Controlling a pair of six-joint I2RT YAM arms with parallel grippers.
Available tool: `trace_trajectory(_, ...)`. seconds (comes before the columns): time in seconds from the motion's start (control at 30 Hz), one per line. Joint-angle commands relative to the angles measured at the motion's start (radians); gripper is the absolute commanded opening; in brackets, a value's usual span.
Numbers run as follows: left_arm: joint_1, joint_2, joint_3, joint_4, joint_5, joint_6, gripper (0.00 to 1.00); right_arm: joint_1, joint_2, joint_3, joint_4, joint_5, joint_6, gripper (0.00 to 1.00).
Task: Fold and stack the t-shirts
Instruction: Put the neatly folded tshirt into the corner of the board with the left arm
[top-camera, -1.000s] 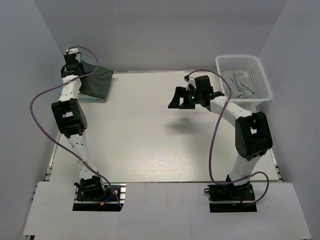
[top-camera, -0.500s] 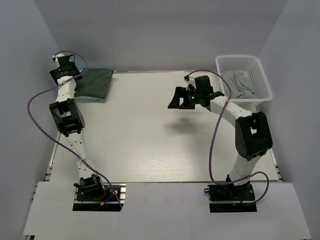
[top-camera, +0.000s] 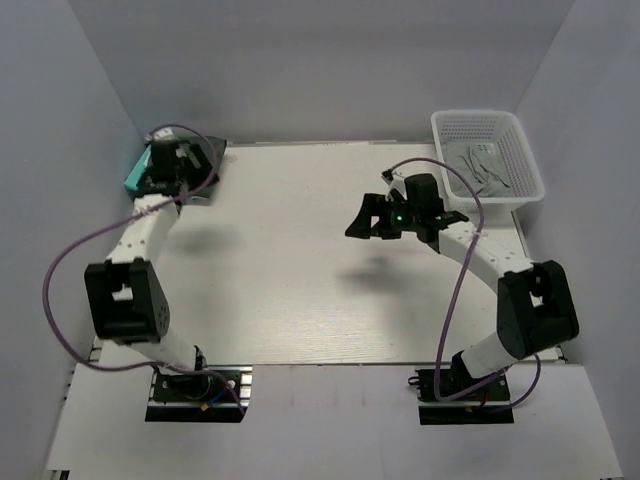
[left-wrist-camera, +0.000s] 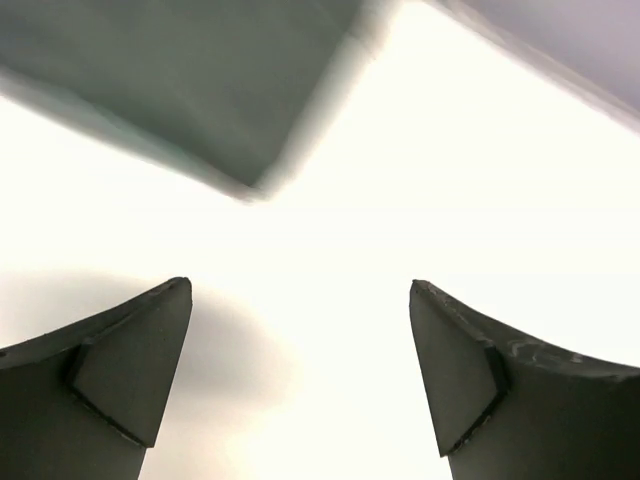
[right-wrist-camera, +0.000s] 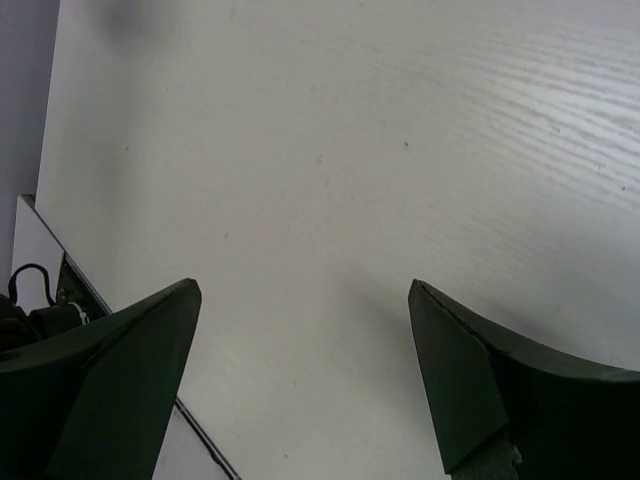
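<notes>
T-shirts lay in two places on the table (top-camera: 290, 290), and you should note what moved around them. The left arm (top-camera: 145, 225) changed the most. A second ago it was stretched up to the far-left corner; then it swung its elbow down and toward you, and its head ended above the folded pile there. The right arm (top-camera: 480, 255) also came a little nearer to you, over the bare middle of the table. The basket (top-camera: 528, 155) at the far right did not move, and the lighter grey shirt (top-camera: 480, 168) lay crumpled inside it as before.

In the far-left corner the dark shirt (left-wrist-camera: 200, 70) lay folded flat. The edge of a teal shirt (top-camera: 134, 177) showed on its left side, though whether it was under the dark shirt or beside it could not be told. A white one was not to be seen.

The left gripper (left-wrist-camera: 300, 285) was spread wide with nothing between its fingers, near the corner of the dark shirt and not touching it. The right gripper (right-wrist-camera: 300, 285) was also spread and empty.

In my judgement the dark shirt was already placed and let go, so the shirt in the basket was the next one for you.
</notes>
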Motion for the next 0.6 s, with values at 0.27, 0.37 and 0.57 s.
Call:
trace_trajectory(0.27,-0.353,-0.628,-0.711,0.117,0.043,-0.222,0.99,-0.001,-0.359,-0.421,0.102,0.070,0.034,0.90)
trace_trajectory(0.37,-0.374,-0.743,-0.748,0.077,-0.001,-0.223,0.99,-0.002,-0.433,-0.509,0.142,0.081,0.053,0.90)
trace_trajectory(0.57,-0.385,-0.789,-0.748,0.023,-0.051,-0.213,0.99,0.001,-0.513,-0.584,0.223,0.091,0.051,0.90)
